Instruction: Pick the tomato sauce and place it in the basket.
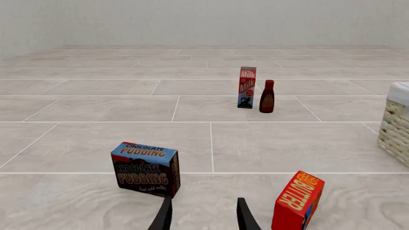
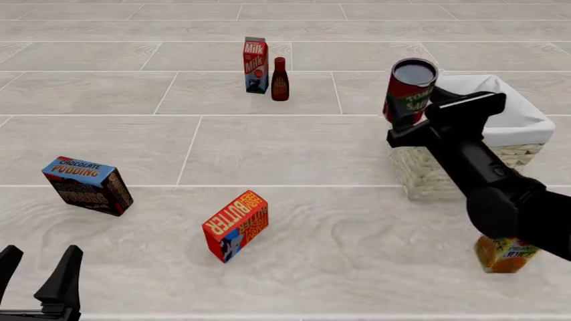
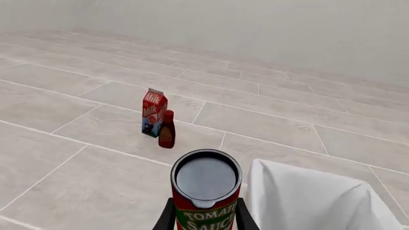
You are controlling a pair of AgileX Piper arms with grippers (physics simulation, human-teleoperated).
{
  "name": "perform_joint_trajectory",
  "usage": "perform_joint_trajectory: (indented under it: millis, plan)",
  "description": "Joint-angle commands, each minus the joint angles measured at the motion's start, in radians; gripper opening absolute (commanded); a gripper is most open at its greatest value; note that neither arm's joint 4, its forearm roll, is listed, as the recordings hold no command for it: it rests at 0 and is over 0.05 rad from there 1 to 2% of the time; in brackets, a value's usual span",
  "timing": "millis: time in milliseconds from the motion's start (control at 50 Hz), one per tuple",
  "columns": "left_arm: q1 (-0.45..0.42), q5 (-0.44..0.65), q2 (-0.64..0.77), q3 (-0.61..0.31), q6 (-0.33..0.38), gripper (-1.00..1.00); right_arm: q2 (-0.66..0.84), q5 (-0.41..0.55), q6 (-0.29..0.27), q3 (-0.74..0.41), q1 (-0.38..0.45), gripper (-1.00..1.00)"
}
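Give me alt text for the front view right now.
The right hand holds the small red-and-green tomato sauce can lifted beside the left rim of the large beige wicker basket, not yet over it. Behind stand a milk carton and dark red bottle; the left hand is open, empty.

The tomato sauce (image 2: 410,90) is being held up just left of the basket (image 2: 499,144). Milk carton (image 2: 256,65) and bottle (image 2: 280,79) are being kept far back; pudding box (image 2: 87,185) left, butter box (image 2: 237,225) nearer.
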Motion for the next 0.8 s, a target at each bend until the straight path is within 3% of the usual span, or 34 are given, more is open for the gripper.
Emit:
perform_joint_trajectory:
  millis: [20, 520, 800]
  plan:
    - [0.000, 0.000, 0.000, 0.000, 0.000, 1.00, -0.034, 0.027, 0.033, -0.027, -0.039, -1.00]
    - [0.000, 0.000, 0.000, 0.000, 0.000, 1.00, -0.005, 0.052, 0.041, -0.097, -0.149, -1.00]
    - [0.000, 0.000, 0.000, 0.000, 0.000, 1.00, 0.026, 0.100, 0.077, -0.184, -0.233, -1.00]
